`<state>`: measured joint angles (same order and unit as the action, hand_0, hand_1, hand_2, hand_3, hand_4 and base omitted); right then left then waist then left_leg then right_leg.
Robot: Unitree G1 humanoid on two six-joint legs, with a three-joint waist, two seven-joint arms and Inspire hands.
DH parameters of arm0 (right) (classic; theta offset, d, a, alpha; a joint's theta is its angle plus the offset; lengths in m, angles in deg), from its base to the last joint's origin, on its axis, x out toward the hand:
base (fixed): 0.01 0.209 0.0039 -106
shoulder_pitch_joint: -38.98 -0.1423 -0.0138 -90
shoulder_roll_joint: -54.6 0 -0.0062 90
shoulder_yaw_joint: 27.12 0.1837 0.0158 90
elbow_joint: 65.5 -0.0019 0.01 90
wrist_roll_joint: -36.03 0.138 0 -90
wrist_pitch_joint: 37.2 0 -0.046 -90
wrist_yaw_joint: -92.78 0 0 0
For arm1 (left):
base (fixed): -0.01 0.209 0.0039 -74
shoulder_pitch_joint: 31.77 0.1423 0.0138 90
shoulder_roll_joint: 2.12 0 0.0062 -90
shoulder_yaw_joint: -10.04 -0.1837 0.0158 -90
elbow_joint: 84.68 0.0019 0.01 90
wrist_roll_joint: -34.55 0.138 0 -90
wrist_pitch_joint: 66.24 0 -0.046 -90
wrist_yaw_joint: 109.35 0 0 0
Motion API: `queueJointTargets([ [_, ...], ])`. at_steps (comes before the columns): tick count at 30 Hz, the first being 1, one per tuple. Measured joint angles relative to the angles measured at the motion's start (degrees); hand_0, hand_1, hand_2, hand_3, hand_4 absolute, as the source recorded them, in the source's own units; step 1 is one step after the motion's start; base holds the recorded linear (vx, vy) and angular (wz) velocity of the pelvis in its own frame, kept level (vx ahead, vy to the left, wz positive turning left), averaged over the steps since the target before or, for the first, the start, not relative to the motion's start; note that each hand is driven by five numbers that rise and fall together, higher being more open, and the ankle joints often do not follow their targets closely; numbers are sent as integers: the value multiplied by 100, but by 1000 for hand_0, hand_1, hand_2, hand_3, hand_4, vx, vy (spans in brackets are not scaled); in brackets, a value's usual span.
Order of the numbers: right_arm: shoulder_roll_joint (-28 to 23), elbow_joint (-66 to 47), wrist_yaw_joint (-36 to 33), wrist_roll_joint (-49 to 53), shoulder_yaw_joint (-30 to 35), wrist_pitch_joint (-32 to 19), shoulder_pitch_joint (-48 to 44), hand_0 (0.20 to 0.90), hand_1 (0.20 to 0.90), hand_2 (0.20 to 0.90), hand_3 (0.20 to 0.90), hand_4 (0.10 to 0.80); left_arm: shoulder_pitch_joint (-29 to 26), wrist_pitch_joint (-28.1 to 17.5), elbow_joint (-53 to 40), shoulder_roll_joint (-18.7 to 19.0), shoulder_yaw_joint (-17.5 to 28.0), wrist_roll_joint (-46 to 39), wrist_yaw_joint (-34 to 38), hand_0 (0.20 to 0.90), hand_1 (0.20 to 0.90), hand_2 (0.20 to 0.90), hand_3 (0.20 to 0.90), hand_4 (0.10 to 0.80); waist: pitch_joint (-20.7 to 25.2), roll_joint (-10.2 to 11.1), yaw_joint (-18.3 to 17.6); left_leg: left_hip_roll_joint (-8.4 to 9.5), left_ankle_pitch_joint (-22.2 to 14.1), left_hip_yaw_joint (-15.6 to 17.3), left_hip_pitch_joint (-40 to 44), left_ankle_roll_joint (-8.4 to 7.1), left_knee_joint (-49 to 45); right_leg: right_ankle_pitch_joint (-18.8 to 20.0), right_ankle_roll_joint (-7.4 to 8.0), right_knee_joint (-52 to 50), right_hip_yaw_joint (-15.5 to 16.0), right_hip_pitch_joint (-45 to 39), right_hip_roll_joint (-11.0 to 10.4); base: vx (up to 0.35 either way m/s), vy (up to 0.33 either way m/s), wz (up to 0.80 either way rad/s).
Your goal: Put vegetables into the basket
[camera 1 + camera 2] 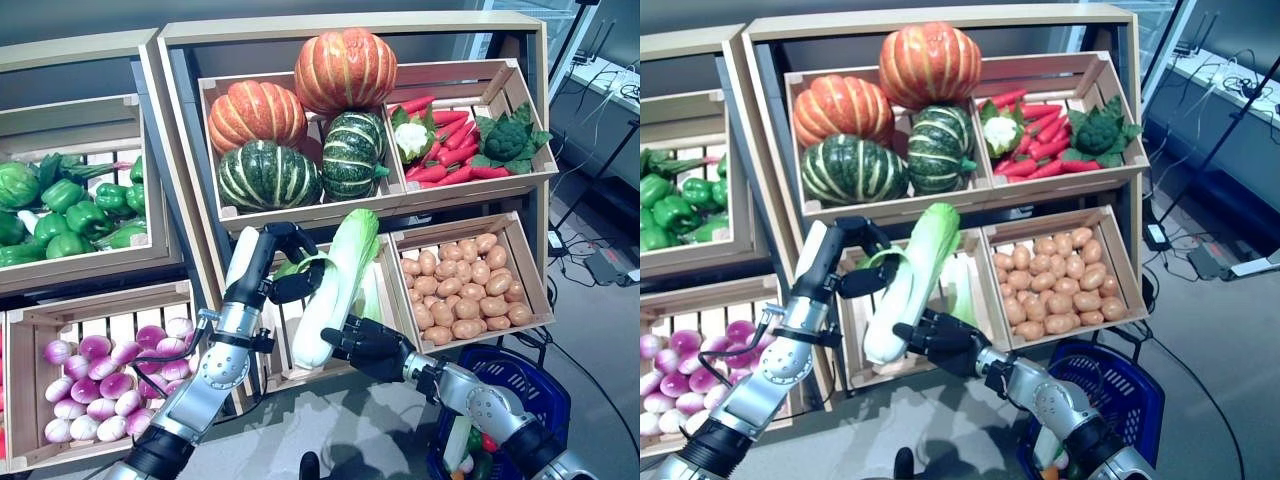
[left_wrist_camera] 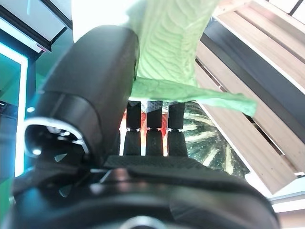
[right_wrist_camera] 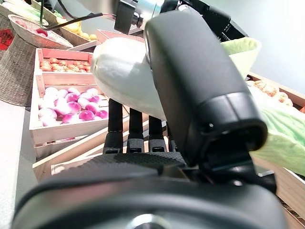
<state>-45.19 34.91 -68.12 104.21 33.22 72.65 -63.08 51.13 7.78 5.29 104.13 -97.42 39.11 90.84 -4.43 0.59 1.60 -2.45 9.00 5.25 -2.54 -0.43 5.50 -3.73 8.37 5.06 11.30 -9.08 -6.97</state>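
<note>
Fingers of your left hand (image 1: 290,262) curl round a loose outer leaf of a napa cabbage (image 1: 335,290), above its crate (image 1: 300,372). Your right hand (image 1: 368,345) cups the white stalk end just below, seemingly wrapped round it, bearing the weight before the blue basket (image 1: 535,385) past that wrist.

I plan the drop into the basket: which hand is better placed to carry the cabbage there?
Probably the right hand: it grips the cabbage at its white base, nearer the blue basket. The left hand holds only a leaf.
</note>
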Motion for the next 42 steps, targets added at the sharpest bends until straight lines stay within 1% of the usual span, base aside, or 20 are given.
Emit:
queueJointTargets([
  [1,-4,-1,0,1,3,-3,0,300,300,300,300,400,0,0,0,0,0,-47,-2,592,592,592,592,595,0,0,-1,0,0,0,0,0,0,0,0,0,0,1,0,0,0,0],
  [2,-7,-1,0,1,6,-14,0,300,300,300,300,400,0,0,0,0,0,-100,-9,900,900,900,900,800,0,0,-1,0,1,0,0,1,0,0,0,0,-1,1,0,0,0,0],
  [5,-16,-12,-5,1,17,-37,1,300,300,300,300,400,0,-1,0,-2,1,-122,-49,900,900,900,900,800,0,0,-14,-1,0,3,-1,0,0,0,0,0,-4,5,0,0,0,0],
  [8,-58,-47,-41,1,92,-69,18,300,300,300,300,400,1,-3,-5,-12,18,-397,-142,900,900,900,900,800,0,1,-32,-3,-7,11,-4,-7,1,0,0,0,-14,15,0,0,0,0],
  [11,-115,-184,-46,-13,350,-92,98,300,300,300,300,400,2,-4,-6,-14,34,-783,-451,900,900,900,900,800,-1,2,-38,-6,-11,32,-12,-7,1,1,1,-4,-34,41,-1,-10,-6,-3],
  [15,-346,-461,-48,-19,584,-191,194,300,300,300,300,400,8,-4,-7,-18,41,-1240,-815,900,900,900,900,800,-5,8,-59,-15,-14,106,-4,3,1,3,3,-2,-115,63,-4,-22,-14,-9],
  [17,-415,-676,-48,-24,932,-268,382,300,300,300,300,400,26,-3,-7,-33,48,-1460,-990,900,900,900,900,800,-14,16,-73,-20,-15,129,-9,2,-3,3,3,-2,-135,83,-4,-43,-23,-6],
  [22,-502,-786,-53,-28,1528,-677,528,300,300,300,300,400,99,-1,-6,-52,60,-1806,-1303,900,900,900,900,800,-75,80,-151,-30,-20,152,-7,-6,-11,3,3,0,-159,95,1,-10,-9,-2],
  [26,-502,-928,-191,-29,1864,-944,584,300,300,300,300,400,242,3,-3,-60,99,-1896,-1396,900,900,900,900,800,-106,102,-258,-38,-29,186,-9,-11,-14,3,2,0,-190,140,1,-21,-12,-4],
  [29,-484,-958,-448,-35,2160,-1160,614,300,300,300,300,400,258,12,-1,-89,123,-1900,-1411,900,900,900,900,800,-150,118,-253,-47,-38,241,-10,-10,-13,5,2,0,-260,151,3,-24,-16,-10],
  [31,-429,-968,-618,-40,2367,-1368,668,300,300,300,300,400,276,17,-1,-156,236,-1907,-1439,900,900,900,900,800,-179,136,-260,-47,-47,268,-6,-9,-21,6,3,1,-280,158,-3,-49,-16,-6],
  [33,-235,-978,-859,-48,2695,-1579,760,300,300,300,300,400,279,31,8,-205,320,-2135,-1441,900,900,900,900,800,-204,150,-275,-47,-52,278,-13,-11,-34,7,5,0,-285,171,-3,-25,-8,-1],
  [38,106,-942,-1544,-48,3231,-2092,815,300,300,300,300,400,280,68,58,-221,356,-2342,-1435,900,900,900,900,800,-211,149,-333,-47,-62,298,-63,-13,-35,7,5,-1,-320,253,-5,-22,-12,-3],
  [40,239,-773,-1835,-38,3428,-2321,818,300,300,300,300,400,291,103,76,-221,358,-2345,-1435,900,900,900,900,800,-215,155,-366,-49,-71,310,-65,-18,-34,7,6,0,-329,269,-6,16,-8,-2],
  [42,262,-486,-2088,-25,3622,-2438,859,300,300,300,300,400,329,151,77,-221,358,-2347,-1435,900,900,900,900,800,-217,157,-380,-53,-85,330,-64,-23,-34,6,6,1,-348,279,-6,27,-24,-6],
])
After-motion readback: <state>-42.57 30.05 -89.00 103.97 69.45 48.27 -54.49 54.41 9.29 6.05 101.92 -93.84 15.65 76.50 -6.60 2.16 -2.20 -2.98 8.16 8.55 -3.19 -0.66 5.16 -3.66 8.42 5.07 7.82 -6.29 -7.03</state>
